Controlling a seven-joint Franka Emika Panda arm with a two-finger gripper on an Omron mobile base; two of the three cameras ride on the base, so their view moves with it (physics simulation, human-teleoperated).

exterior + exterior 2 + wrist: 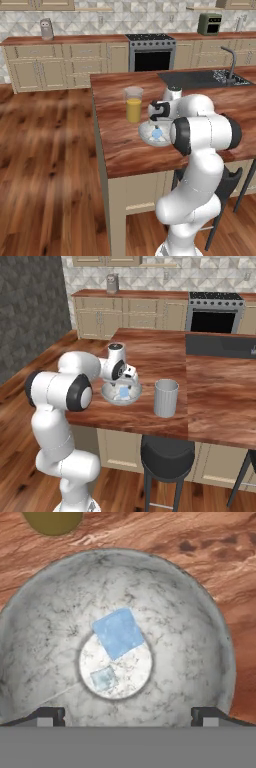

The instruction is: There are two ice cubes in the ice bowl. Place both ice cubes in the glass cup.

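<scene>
Between my spread fingers [50, 716], which hold nothing, the ice bowl [200, 627] sits directly below the gripper [128, 717]. Both ice cubes lie on its floor: the larger ice cube [118, 633] ahead of the tips, the smaller ice cube [103, 678] closer in. I judge this the first pick. Next I must descend, straddle one cube, close, then carry it to the glass cup [165, 398] beside the bowl.

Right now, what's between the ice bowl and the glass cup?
Nothing: in the right base view, bare wooden counter separates the ice bowl from the glass cup.
</scene>
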